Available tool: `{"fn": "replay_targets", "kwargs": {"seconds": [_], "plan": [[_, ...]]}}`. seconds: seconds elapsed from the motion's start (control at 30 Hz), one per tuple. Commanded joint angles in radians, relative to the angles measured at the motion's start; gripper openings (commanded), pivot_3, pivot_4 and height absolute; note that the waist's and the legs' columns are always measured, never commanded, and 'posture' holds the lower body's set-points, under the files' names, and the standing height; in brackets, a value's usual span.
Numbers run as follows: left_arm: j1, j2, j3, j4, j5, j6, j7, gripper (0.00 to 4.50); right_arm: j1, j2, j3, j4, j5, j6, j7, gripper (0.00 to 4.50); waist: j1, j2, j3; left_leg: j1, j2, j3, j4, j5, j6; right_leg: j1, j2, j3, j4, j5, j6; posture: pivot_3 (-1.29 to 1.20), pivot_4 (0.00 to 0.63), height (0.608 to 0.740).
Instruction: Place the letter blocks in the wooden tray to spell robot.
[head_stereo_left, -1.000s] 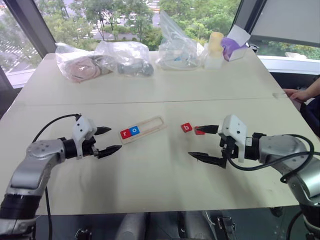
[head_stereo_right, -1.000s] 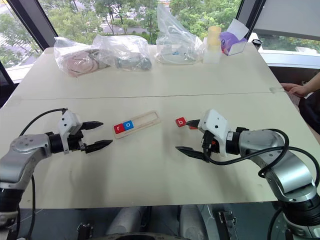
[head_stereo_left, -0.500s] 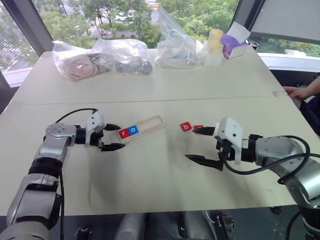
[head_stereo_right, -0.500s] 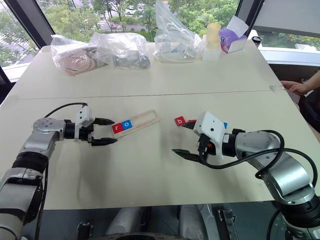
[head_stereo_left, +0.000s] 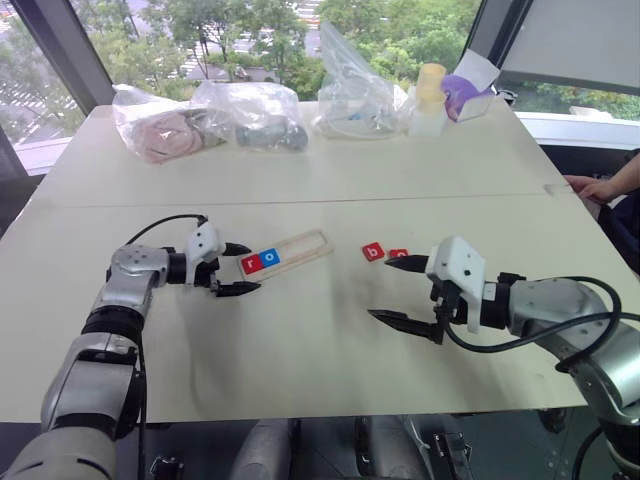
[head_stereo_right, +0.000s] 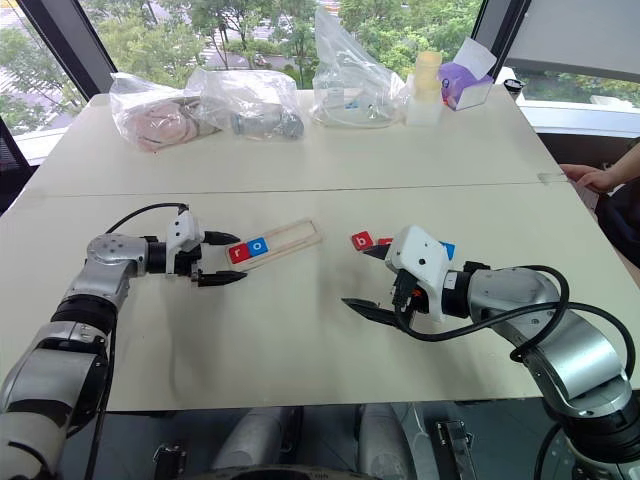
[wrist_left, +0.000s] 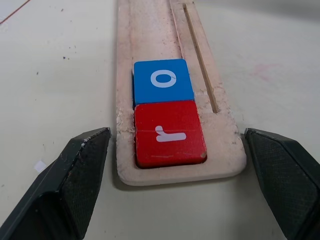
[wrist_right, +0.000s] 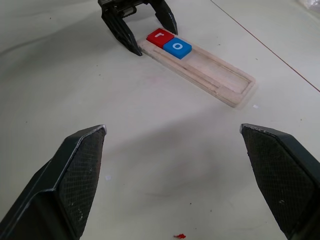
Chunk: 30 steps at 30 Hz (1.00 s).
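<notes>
The left gripper (head_stereo_left: 240, 269) is spread wide and empty around the near end of the pale, rough-grained wooden tray (head_stereo_left: 300, 246), which holds a red "r" block (wrist_left: 167, 133) and a blue "o" block (wrist_left: 162, 80). A red "b" block (head_stereo_left: 373, 252) lies right, another half hidden behind the right gripper (head_stereo_left: 398, 291), parted, empty.

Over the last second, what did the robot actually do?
The left gripper moved in toward the wooden tray, its open fingers now straddling the end holding the red r and blue o. Nothing was grasped. The right gripper, tray and loose b block stayed put.
</notes>
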Motion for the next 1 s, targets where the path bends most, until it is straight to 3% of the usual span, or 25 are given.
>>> {"fn": "replay_targets", "kwargs": {"seconds": [0.03, 0.23, 0.37, 0.4, 0.63, 0.8, 1.0], "plan": [[0.006, -0.017, -0.019, 0.018, 0.050, -0.022, 0.042, 4.50, -0.014, -0.007, -0.025, -0.029, 0.007, -0.015, -0.003, 4.45, 0.001, 0.000, -0.001, 0.000, 0.000, 0.000, 0.000, 0.000, 0.000, 0.000, 0.000, 0.000, 0.000, 0.000, 0.000, 0.00, 0.150, 0.740], [0.017, -0.038, -0.027, 0.036, 0.072, -0.054, 0.078, 4.50, -0.020, -0.008, -0.019, -0.025, 0.000, -0.019, -0.003, 4.45, 0.002, 0.001, -0.002, 0.001, 0.000, 0.000, 0.001, 0.000, 0.000, 0.002, 0.000, 0.000, 0.001, 0.000, 0.001, 0.00, 0.150, 0.740], [0.023, -0.044, -0.031, 0.037, 0.079, -0.062, 0.077, 3.17, -0.023, -0.010, -0.016, -0.022, -0.002, -0.020, 0.000, 4.50, 0.002, 0.001, -0.002, 0.007, -0.001, 0.000, 0.001, 0.000, 0.000, 0.008, 0.000, 0.000, 0.000, 0.000, 0.001, 0.00, 0.150, 0.740], [0.028, -0.046, -0.033, 0.033, 0.079, -0.063, 0.073, 3.09, -0.024, -0.010, -0.015, -0.021, -0.003, -0.021, 0.001, 4.50, 0.001, 0.001, -0.002, 0.009, -0.001, 0.000, 0.000, 0.000, 0.000, 0.010, 0.000, 0.000, 0.000, 0.000, 0.001, 0.00, 0.150, 0.740], [0.098, -0.040, -0.045, -0.068, 0.050, -0.058, -0.008, 3.09, -0.029, -0.018, -0.016, -0.018, -0.005, -0.022, 0.009, 4.50, -0.001, 0.001, -0.002, 0.015, 0.000, -0.001, -0.002, 0.000, 0.000, 0.016, -0.001, 0.000, -0.002, 0.000, 0.001, 0.00, 0.150, 0.740], [0.232, -0.025, -0.075, -0.354, -0.028, 0.022, -0.116, 3.09, -0.034, -0.023, -0.016, -0.013, -0.007, -0.019, 0.013, 4.50, -0.003, 0.002, -0.002, 0.015, 0.000, 0.000, -0.003, -0.002, 0.002, 0.015, -0.002, 0.002, -0.003, 0.000, 0.001, 0.00, 0.150, 0.740], [0.346, 0.005, -0.110, -0.591, -0.046, 0.099, -0.135, 3.09, -0.043, -0.021, -0.008, -0.008, -0.005, -0.017, 0.018, 4.50, -0.002, 0.002, -0.002, 0.014, 0.000, 0.000, -0.004, -0.002, 0.003, 0.015, -0.004, 0.002, -0.005, -0.001, 0.001, 0.00, 0.150, 0.740]]}}
